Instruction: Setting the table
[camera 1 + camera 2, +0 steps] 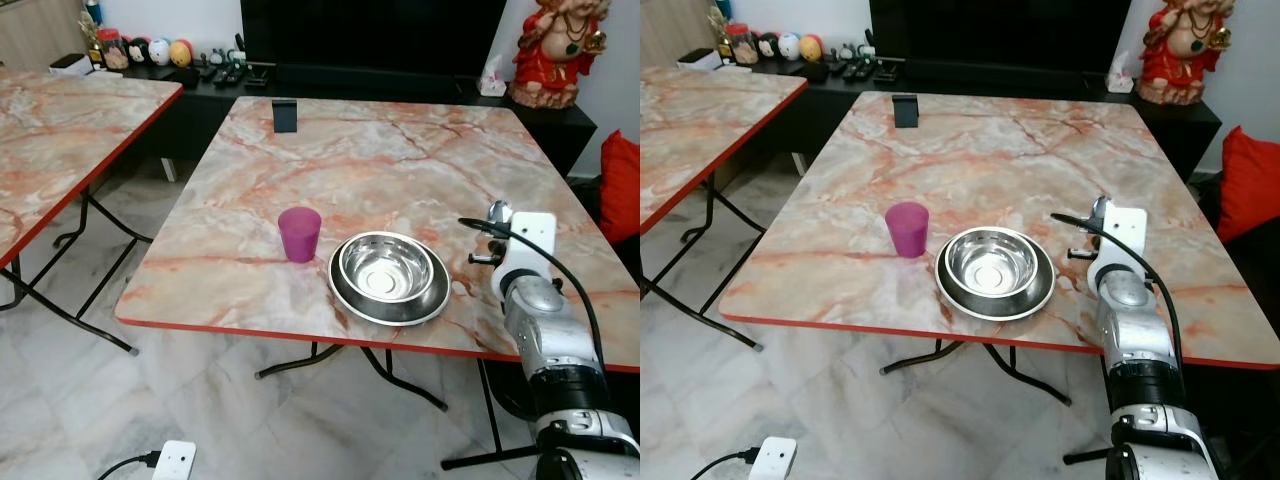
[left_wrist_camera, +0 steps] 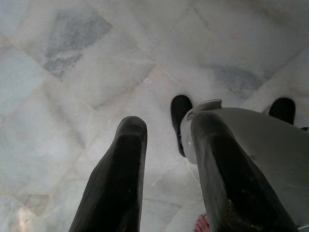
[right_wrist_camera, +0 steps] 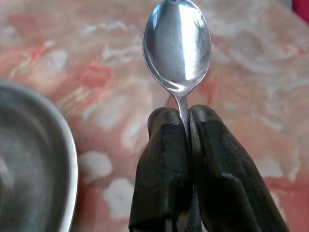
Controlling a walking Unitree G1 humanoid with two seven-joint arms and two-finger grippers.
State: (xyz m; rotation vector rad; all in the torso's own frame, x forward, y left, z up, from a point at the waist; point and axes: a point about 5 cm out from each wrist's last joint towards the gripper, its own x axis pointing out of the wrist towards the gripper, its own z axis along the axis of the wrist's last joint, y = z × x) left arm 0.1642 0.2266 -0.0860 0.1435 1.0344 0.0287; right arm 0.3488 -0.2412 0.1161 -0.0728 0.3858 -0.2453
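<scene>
Pinched between the two black fingers of the right gripper [image 3: 182, 159], a shiny metal spoon [image 3: 177, 46] sticks out bowl-first, its thin neck clamped where the pads meet; in the head view this gripper sits at the lower right of the frame, over the near right part of the marble-patterned table [image 1: 400, 150], with the spoon's bowl poking up behind the white wrist block. Just left of it, near the table's front edge, a steel bowl [image 1: 386, 268] sits inside a wider steel plate [image 1: 345, 290]. Just beside the plate's left rim, a little apart from it, stands a purple cup [image 1: 299, 234], upright. Farther up the frame, near the table's far edge, a small dark object [image 1: 285, 114] stands; it is too small to identify with confidence. A second table [image 1: 60, 130] of the same pattern fills the upper left. Beyond both, a low black cabinet carries small figurines, and a red statue [image 1: 552, 45] occupies the upper right corner. The left gripper [image 2: 164, 140] hangs over pale floor tiles with its fingers parted, holding nothing.
</scene>
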